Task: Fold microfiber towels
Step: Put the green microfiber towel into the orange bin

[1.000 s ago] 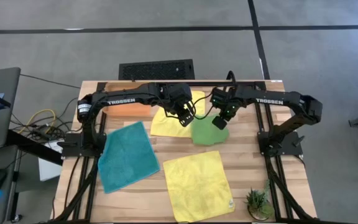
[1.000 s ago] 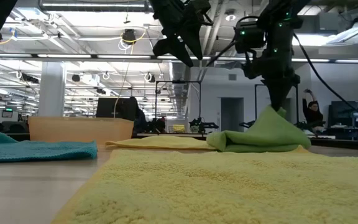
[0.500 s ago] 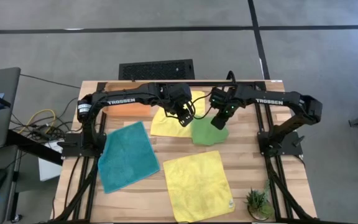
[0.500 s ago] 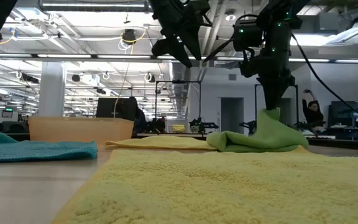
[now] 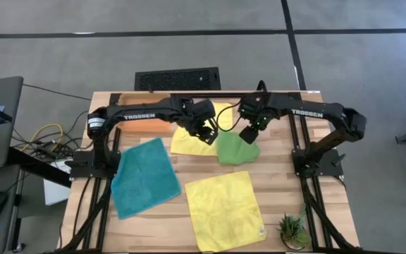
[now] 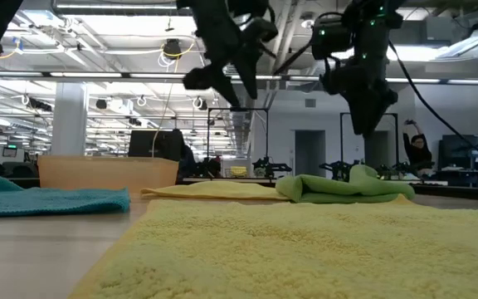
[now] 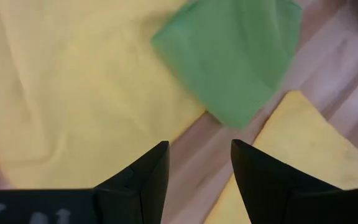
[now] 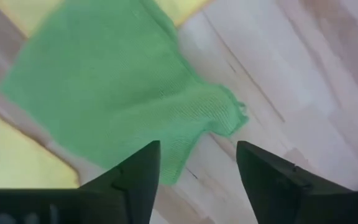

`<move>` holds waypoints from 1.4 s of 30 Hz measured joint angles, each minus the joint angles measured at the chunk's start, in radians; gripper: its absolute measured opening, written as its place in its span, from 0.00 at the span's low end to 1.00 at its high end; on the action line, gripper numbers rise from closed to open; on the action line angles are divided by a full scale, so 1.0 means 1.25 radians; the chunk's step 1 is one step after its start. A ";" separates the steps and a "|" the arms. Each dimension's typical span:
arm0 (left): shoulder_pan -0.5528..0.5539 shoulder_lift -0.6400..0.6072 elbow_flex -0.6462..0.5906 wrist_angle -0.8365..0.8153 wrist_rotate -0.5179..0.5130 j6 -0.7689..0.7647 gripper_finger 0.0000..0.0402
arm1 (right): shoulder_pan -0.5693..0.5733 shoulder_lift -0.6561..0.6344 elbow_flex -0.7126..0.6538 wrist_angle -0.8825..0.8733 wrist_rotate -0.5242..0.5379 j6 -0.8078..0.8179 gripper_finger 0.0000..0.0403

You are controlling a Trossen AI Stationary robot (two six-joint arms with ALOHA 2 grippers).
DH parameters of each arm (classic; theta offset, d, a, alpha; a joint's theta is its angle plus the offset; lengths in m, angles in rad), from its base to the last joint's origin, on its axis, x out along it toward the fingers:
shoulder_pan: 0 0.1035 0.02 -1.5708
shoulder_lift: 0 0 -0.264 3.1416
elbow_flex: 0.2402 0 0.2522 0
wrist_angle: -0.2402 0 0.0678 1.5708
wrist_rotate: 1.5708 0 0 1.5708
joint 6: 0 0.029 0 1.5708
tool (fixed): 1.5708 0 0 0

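A lime green towel (image 5: 237, 148) lies folded on the table, its far-left edge resting on a yellow towel (image 5: 192, 137). My right gripper (image 5: 249, 134) hangs open just above the green towel (image 8: 117, 81), pointing down, clear of it in the low view (image 6: 363, 124). My left gripper (image 5: 206, 132) is open over the yellow towel (image 7: 73, 93), slanting down, with nothing between its fingers. A second yellow towel (image 5: 224, 208) lies flat toward the near edge, and a teal towel (image 5: 144, 176) lies flat at the left.
An orange tray (image 5: 146, 121) stands at the far left under the left arm. A small potted plant (image 5: 291, 229) sits at the near right corner. A black grille (image 5: 177, 77) lies on the floor beyond the far edge. Bare wood shows right of the green towel.
My right gripper has opened and let go of the green towel. The towel's raised peak has dropped and it now lies low in a folded heap. My left gripper has sunk a little toward the yellow towel and rolled about its own axis, staying open.
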 joint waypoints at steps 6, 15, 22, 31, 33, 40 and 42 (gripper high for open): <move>0.017 0.014 -0.141 0.249 0.144 -0.049 0.41 | 0.009 -0.047 0.017 -0.004 0.000 -0.011 0.59; 0.018 0.049 -0.291 0.538 0.114 -0.195 0.41 | 0.013 -0.143 0.018 -0.020 -0.018 -0.010 0.59; 0.017 0.114 -0.298 0.595 0.100 -0.242 0.41 | 0.013 -0.165 0.018 -0.018 -0.018 -0.005 0.59; 0.012 0.155 -0.298 0.660 0.084 -0.277 0.41 | 0.013 -0.162 0.018 -0.019 -0.020 -0.005 0.59; 0.013 0.155 -0.298 0.671 0.080 -0.280 0.41 | 0.013 -0.162 0.018 -0.019 -0.020 -0.005 0.59; -0.009 0.178 -0.299 0.693 0.068 -0.334 0.41 | 0.013 -0.162 0.018 -0.017 -0.020 -0.005 0.59; -0.015 0.188 -0.296 0.720 0.064 -0.347 0.41 | 0.013 -0.162 0.018 -0.015 -0.020 -0.005 0.59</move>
